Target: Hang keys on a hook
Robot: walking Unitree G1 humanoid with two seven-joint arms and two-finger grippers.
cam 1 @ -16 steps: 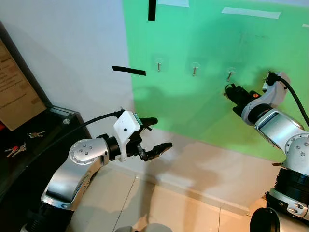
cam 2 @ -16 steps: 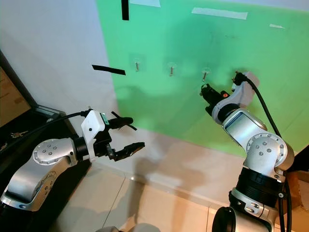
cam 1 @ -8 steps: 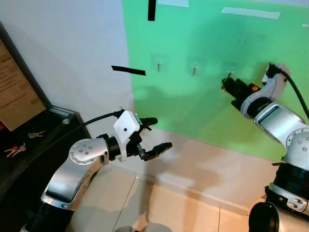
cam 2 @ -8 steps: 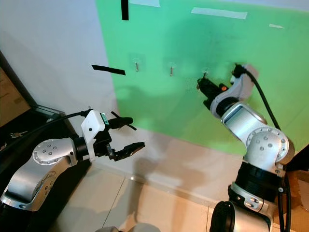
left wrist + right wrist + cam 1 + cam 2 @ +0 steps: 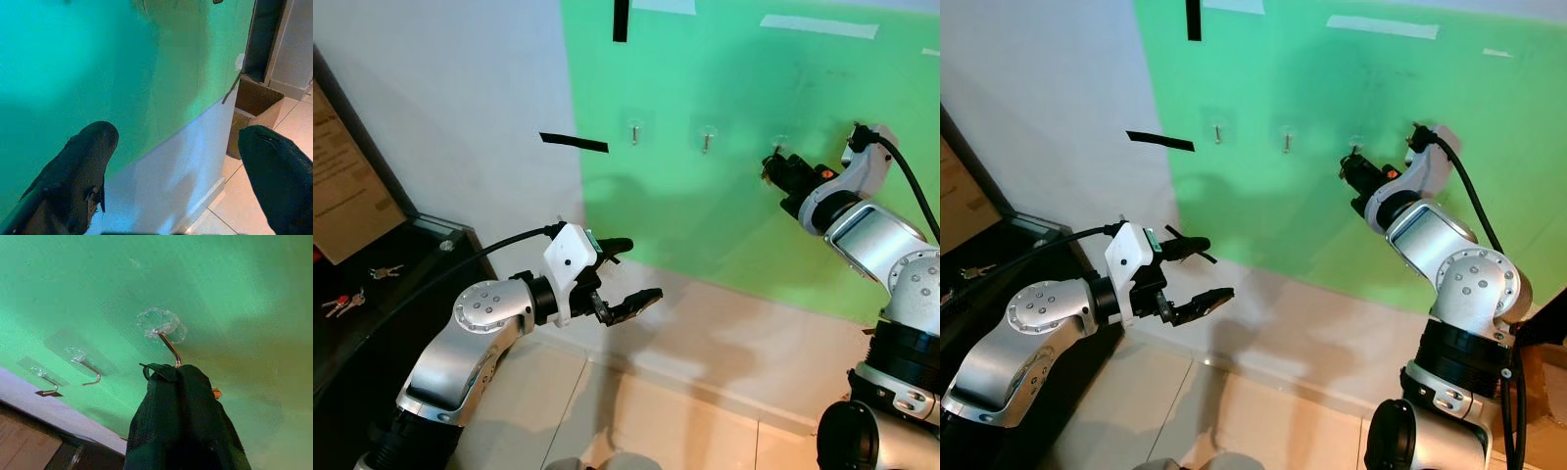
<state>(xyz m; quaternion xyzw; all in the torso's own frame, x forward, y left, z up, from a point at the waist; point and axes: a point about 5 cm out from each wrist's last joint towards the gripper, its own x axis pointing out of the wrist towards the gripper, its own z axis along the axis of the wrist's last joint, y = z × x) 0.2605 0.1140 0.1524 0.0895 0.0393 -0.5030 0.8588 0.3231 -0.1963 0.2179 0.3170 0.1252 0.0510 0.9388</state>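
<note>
Three clear stick-on hooks sit in a row on the green wall panel (image 5: 724, 225): left hook (image 5: 634, 130), middle hook (image 5: 707, 140), right hook (image 5: 780, 147). My right gripper (image 5: 771, 168) is raised against the wall just below and beside the right hook. In the right wrist view the gripper (image 5: 173, 373) is shut, with a thin key ring (image 5: 148, 368) poking out at its tip, right under the metal hook (image 5: 169, 347). A small orange bit (image 5: 215, 392) shows beside the fingers. My left gripper (image 5: 643, 267) hovers open in front of the wall, holding nothing.
A black shelf (image 5: 372, 333) at the left carries two more key bunches (image 5: 342, 304) (image 5: 384, 271) and a brown board (image 5: 342, 186). Black tape strips (image 5: 574, 143) mark the wall. A cardboard box (image 5: 252, 105) stands on the tiled floor (image 5: 636, 421) by the wall.
My right gripper has risen and shifted slightly left along the wall, closing in on the right hook. The left arm has not moved.
</note>
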